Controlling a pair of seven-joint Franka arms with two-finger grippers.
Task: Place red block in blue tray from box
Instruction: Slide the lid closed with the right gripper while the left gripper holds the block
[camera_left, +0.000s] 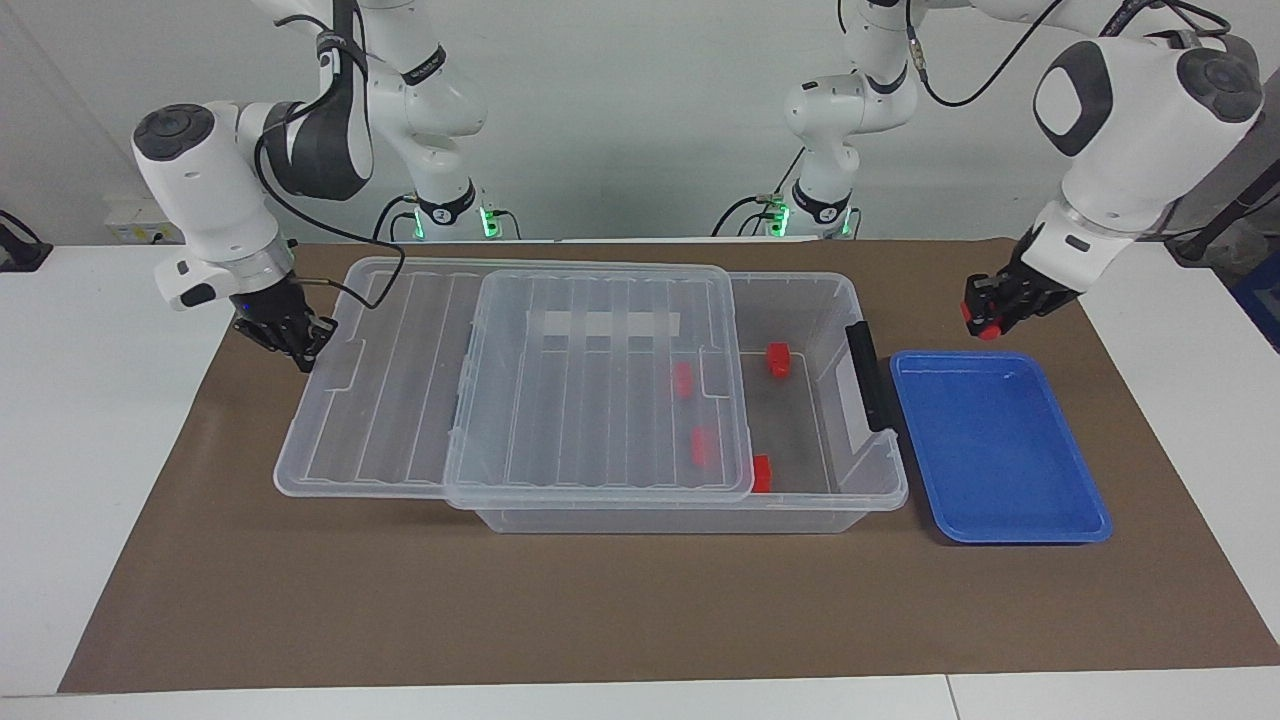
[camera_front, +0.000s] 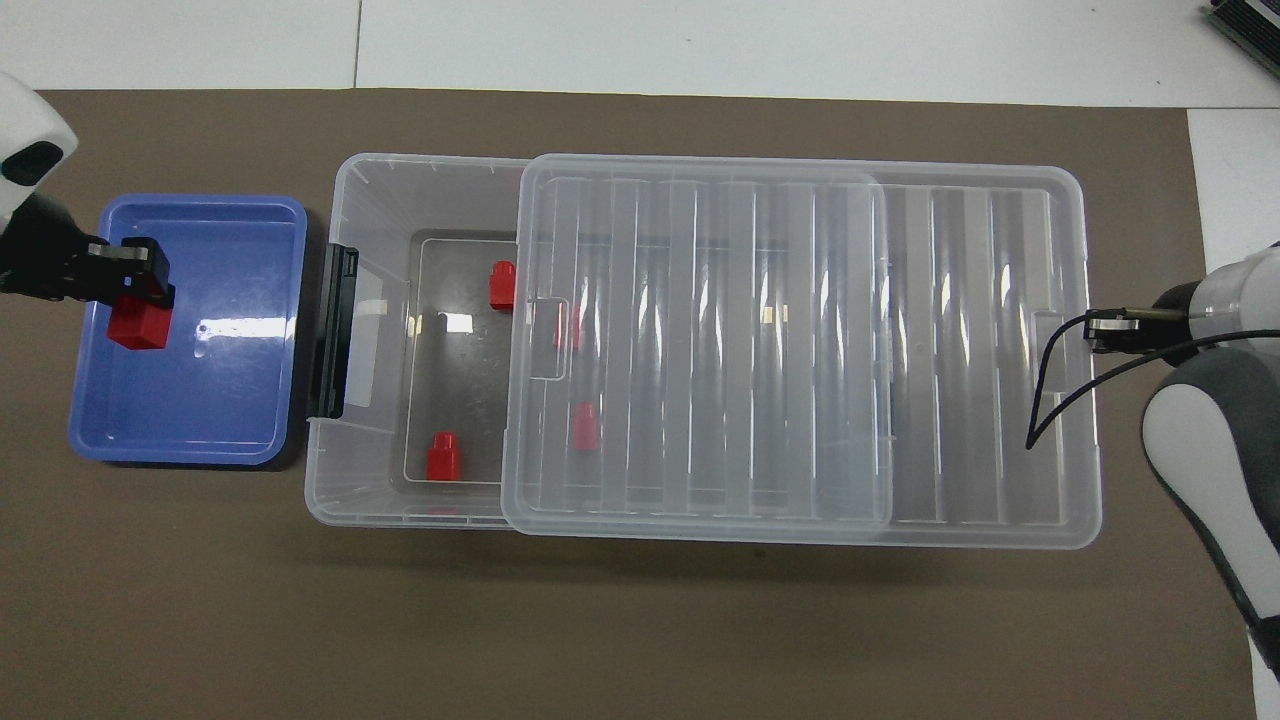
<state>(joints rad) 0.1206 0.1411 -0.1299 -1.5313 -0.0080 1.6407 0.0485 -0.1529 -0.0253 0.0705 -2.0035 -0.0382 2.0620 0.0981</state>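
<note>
The red block (camera_left: 987, 329), a small bright cuboid, sits pinched in my left gripper (camera_left: 985, 322), up in the air at the right of the facing frame. From overhead, at far left, it hangs over the blue tray (camera_front: 250, 420). The tray lies just beside the latch end of the box (camera_left: 880, 480). I count four more red blocks inside the box, two under the clear lid (camera_left: 560, 400), which is slid partway off. My right gripper (camera_left: 300, 345) is at the lid's edge, left of frame; its fingers are shut.
</note>
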